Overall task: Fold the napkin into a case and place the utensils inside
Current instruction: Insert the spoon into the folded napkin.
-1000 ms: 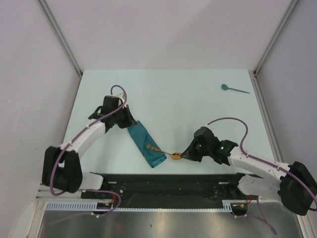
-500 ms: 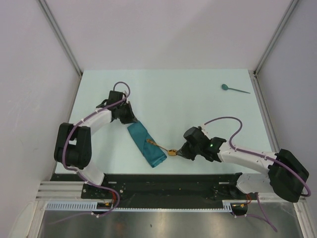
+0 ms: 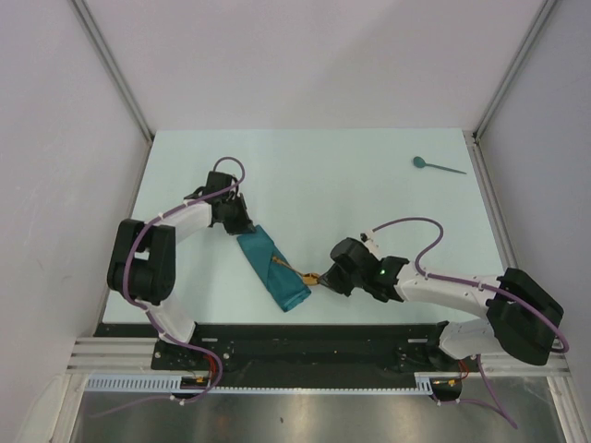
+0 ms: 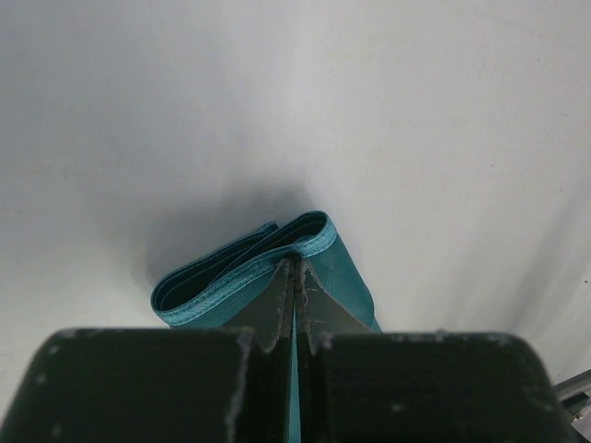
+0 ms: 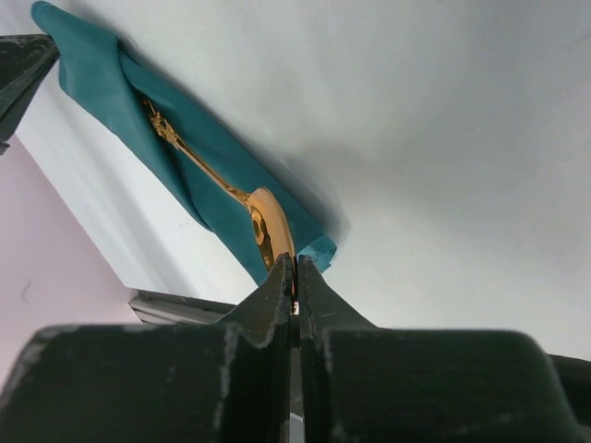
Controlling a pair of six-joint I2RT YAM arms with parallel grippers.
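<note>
Table [image 3: 369, 185], left hand [image 4: 295, 269] pinches case [image 3: 288, 293] (right [image 5: 295, 268]: spoon [image 5: 266, 221])

Case [image 4: 231, 277]: only the hemmed far end shows in the left wrist view; the rest is hidden beneath the left gripper [image 4: 295, 275], which pinches it. Gold spoon [image 5: 263, 221]: near edge of the bowl concealed between the fingers of the right gripper [image 5: 295, 272]; whether the handle tip lies on the cloth or under a fold cannot be told. Teal spoon [image 3: 436, 166]: too small overhead for detail.
</note>
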